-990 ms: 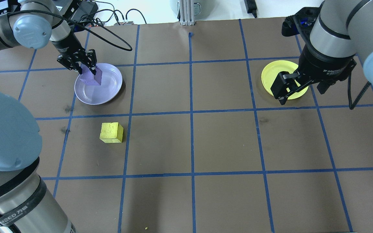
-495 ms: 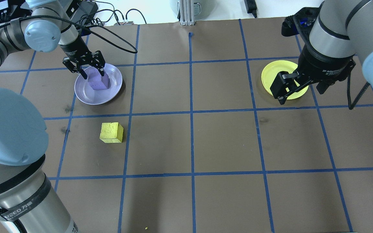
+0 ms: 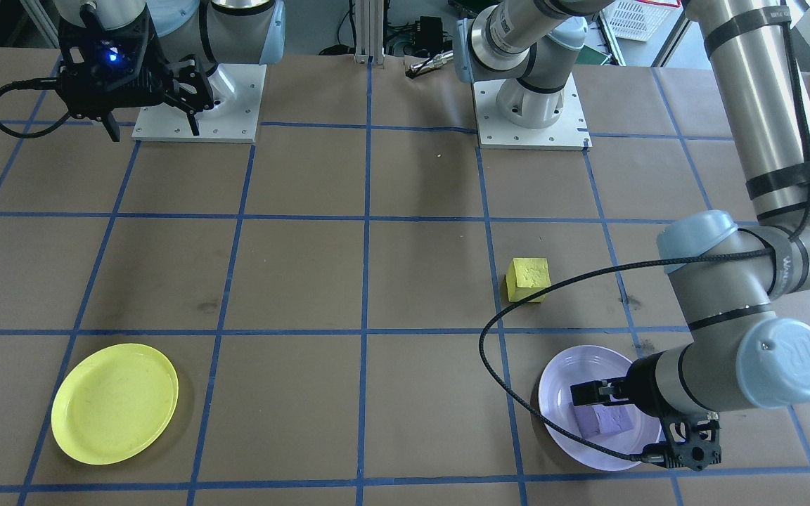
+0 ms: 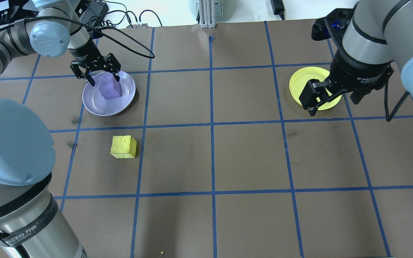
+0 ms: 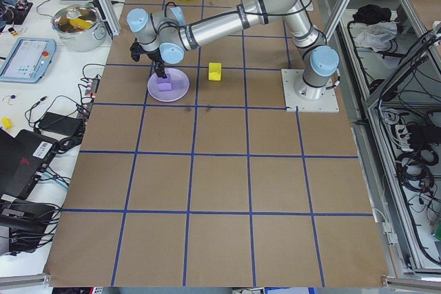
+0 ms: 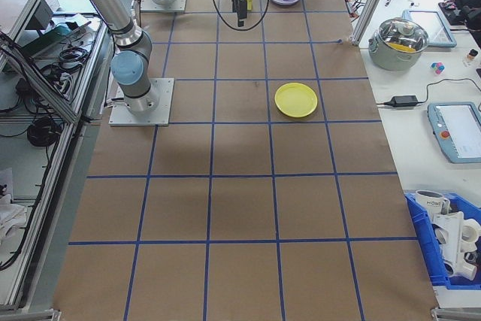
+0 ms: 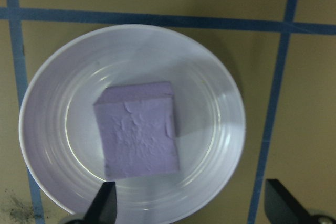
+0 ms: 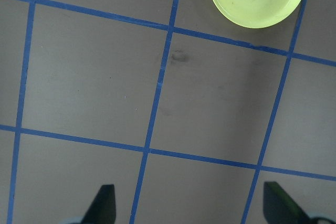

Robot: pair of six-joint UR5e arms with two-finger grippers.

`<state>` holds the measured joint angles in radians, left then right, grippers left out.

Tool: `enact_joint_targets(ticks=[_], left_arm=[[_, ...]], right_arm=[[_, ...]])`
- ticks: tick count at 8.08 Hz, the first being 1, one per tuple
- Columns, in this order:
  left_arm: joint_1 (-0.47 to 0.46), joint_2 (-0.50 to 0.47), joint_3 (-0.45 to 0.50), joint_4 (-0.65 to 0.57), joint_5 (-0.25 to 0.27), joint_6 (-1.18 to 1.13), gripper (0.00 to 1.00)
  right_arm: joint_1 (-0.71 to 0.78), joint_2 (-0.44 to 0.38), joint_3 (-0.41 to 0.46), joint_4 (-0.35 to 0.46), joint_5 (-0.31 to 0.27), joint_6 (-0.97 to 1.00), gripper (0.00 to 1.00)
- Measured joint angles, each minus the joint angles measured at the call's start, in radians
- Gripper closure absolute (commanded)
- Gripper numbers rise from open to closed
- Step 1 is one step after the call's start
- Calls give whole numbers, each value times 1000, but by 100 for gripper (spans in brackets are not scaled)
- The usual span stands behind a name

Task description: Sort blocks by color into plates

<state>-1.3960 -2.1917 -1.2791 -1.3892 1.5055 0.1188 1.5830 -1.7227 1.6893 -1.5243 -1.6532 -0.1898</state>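
Observation:
The purple block point(image 4: 109, 88) lies flat inside the lavender plate point(image 4: 95, 107), free of any grip. My left gripper point(image 4: 100, 74) hovers open over the plate's far side, both fingers clear of the block. From the left wrist, the purple block point(image 7: 139, 129) fills the middle of the plate point(image 7: 47, 87), with my fingertips point(image 7: 105, 205) below it. The yellow block point(image 4: 123, 147) sits on the table just nearer than the plate. My right gripper point(image 4: 332, 97) hangs open and empty high over bare table, nearer than the yellow plate point(image 4: 305, 80). That yellow plate point(image 3: 115, 403) holds nothing.
Brown table paper carries a blue tape grid. Cables and an aluminium post point(image 4: 205, 14) line the far edge. A black cable point(image 3: 510, 400) loops from my left wrist beside the lavender plate. Both arm bases point(image 3: 197, 105) stand at the robot's edge.
My left gripper opened and let the purple block go; the block dropped from a tilted hold to rest in the lavender plate. The right arm stayed put.

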Motion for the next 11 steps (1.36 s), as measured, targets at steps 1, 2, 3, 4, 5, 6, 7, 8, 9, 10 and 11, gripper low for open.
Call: enact_joint_targets(ticks=[1,2,3,4,5,6,7,8,9,10,11], left_arm=[[-39,35,-4,-5,2,-17,0],[-84,67,-15,-10,3,-52,0],[-127,96,-52,-12,5,-77,0],[-151,122,-123,1,5,-72,0],[-156,147,-210,50,5,-36,0],[-147,172,-301,128,6,-3,0],[-127,199,-378,190,9,21,0],[-111,228,-435,220,25,38,0],[-103,250,-487,233,38,44,0],[-100,254,-538,244,44,43,0],[-98,259,-578,257,46,45,0]], right_arm=[[0,0,0,-1,0,0,0],[0,0,0,-2,0,-1,0],[0,0,0,-2,-1,-3,0],[0,0,0,-2,-2,-6,0],[0,0,0,-3,-3,-8,0],[0,0,0,-4,-3,-8,0],[0,1,0,-5,-3,-8,0],[0,1,0,-8,-2,-8,0],[0,1,1,-9,-2,-8,0],[0,0,0,-10,-3,-9,0],[0,0,0,-9,-6,-9,0]])
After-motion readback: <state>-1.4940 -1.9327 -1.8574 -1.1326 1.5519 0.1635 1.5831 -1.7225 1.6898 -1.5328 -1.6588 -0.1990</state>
